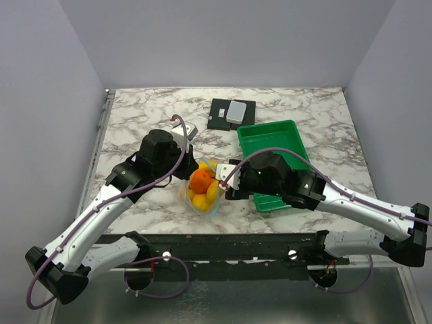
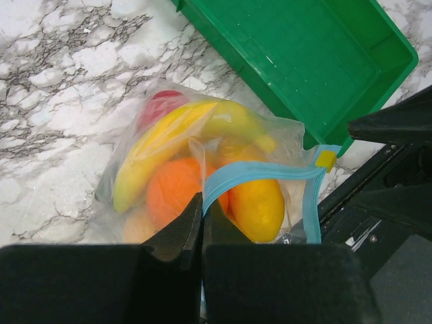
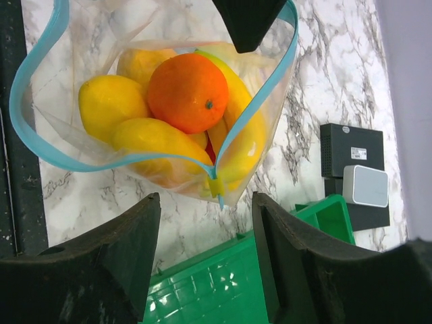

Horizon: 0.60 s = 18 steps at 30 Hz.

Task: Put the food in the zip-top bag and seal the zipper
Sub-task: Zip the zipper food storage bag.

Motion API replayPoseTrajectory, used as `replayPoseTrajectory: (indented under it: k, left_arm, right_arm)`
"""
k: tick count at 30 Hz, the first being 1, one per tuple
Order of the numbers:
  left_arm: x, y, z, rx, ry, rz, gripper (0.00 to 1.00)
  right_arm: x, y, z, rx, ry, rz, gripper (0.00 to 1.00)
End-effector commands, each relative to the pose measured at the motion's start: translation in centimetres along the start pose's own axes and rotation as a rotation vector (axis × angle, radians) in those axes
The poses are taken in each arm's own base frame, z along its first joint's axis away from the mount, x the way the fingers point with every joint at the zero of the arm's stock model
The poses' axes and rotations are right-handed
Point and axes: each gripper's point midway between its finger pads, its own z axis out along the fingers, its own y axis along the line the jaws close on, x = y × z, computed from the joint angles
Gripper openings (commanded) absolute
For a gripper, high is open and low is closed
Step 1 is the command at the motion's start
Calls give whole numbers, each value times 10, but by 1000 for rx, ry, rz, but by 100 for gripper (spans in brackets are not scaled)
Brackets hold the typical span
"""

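Bag loaded, mouth gaping. It's soft film, so grip only at the strip.

Left gripper (image 2: pixel 201 219) had its jaws pinched flat on the mouth rim of the zip-top bag (image 2: pixel 291 143). The bag sat on the worktop (image 1: pixel 135 115) between the two arms. Food was inside: banana bunch (image 2: pixel 169 135), orange (image 3: pixel 187 91), yellow round ones (image 3: pixel 111 101), some red showing behind. Film looked thin, limp and slick, and I judged it would crumple or slip if taken mid-wall. The fruit looked light but free to roll and bulge the opening. The zipper (image 3: pixel 260 101) was the one stiffer part, standing open in a loop. Best hold looked to be on it, by the yellow tab (image 3: pixel 214 187) at its end. Right gripper (image 3: pixel 206 202) hovered over that tab, jaws wide apart, gripping nothing. Green tray (image 1: pixel 270 138) lay just beside the bag on the right.
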Motion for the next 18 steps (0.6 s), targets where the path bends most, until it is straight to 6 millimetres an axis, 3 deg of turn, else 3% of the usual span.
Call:
replayPoseTrajectory:
  k: [1, 7, 12, 16, 18]
  left_arm:
    - [-1, -6, -6, 33, -13, 4, 0]
    - [1, -6, -5, 38, -6, 5, 0]
    - [4, -5, -1, 33, 9, 2, 0]
    - [5, -5, 0, 34, 14, 2, 0]
    - [4, -5, 0, 35, 13, 2, 0]
  right_arm:
    - [-5, 0, 12, -59, -69, -21, 62]
    - [2, -7, 21, -71, -113, -9, 61]
    - [12, 2, 35, -109, -109, 0, 58]
    - [18, 3, 43, -106, -101, 4, 52]
    - [20, 3, 45, -106, -99, 6, 43]
